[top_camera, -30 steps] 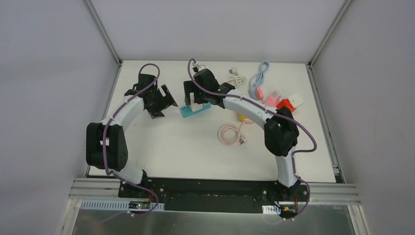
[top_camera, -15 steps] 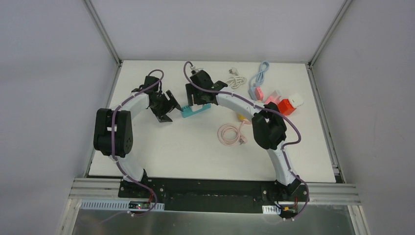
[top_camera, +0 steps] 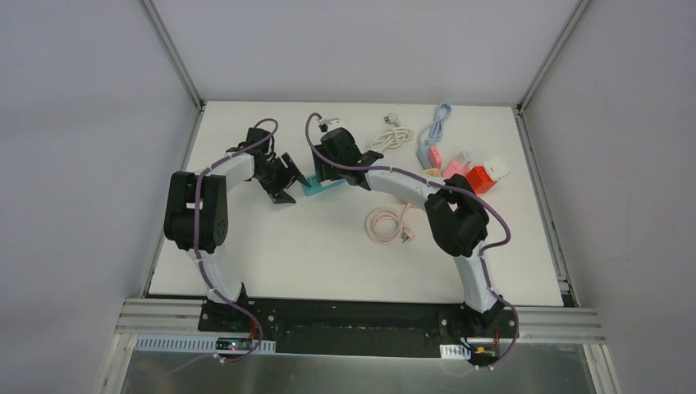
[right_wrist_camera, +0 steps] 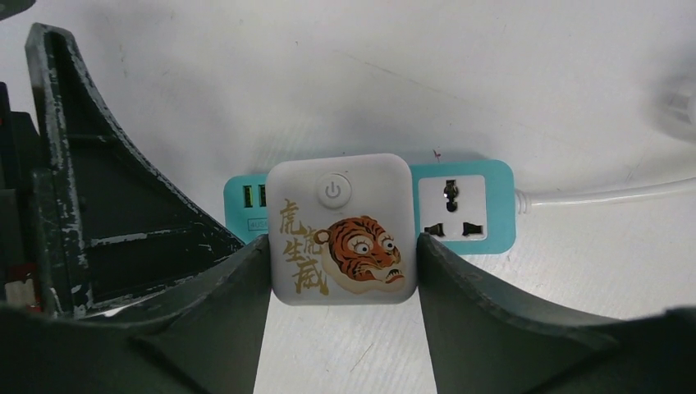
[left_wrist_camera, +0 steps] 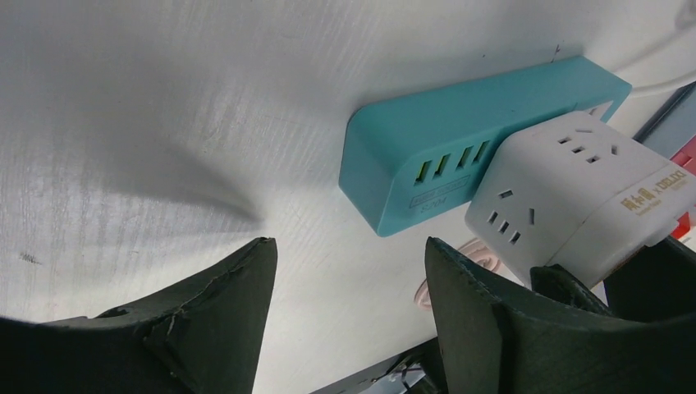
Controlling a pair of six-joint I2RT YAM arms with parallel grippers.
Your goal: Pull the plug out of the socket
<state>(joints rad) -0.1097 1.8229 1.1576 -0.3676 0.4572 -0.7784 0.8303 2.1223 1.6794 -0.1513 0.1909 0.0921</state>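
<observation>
Socket: you have a teal power strip (top_camera: 326, 186) flat on the worktop, in the far half and a little left of the middle. One end shows four USB ports (left_wrist_camera: 454, 162); a white cord (right_wrist_camera: 607, 193) leaves the other end.
Plug: a white cube adapter (right_wrist_camera: 341, 230) sits in the strip, next to an uncovered universal outlet (right_wrist_camera: 455, 207).
Writing on top: a power symbol on a round button, a tiger face, and gold characters that read 虎虎生威.
Writing on the side: "DELIXI" in gold, seen by your left wrist camera (left_wrist_camera: 669, 182). The small label under the USB ports is too fine to read.
Right gripper (right_wrist_camera: 341, 250): your jaws are clamped on two opposite sides of the cube.
Left gripper (left_wrist_camera: 349, 254): your jaws are apart, holding nothing, near the strip's USB end.
Elsewhere: a pink coiled cable (top_camera: 387, 223) lies nearer the middle; a white cable (top_camera: 396, 134), a blue cable (top_camera: 440, 121) and pink and red blocks (top_camera: 468, 171) sit towards the far right corner.
</observation>
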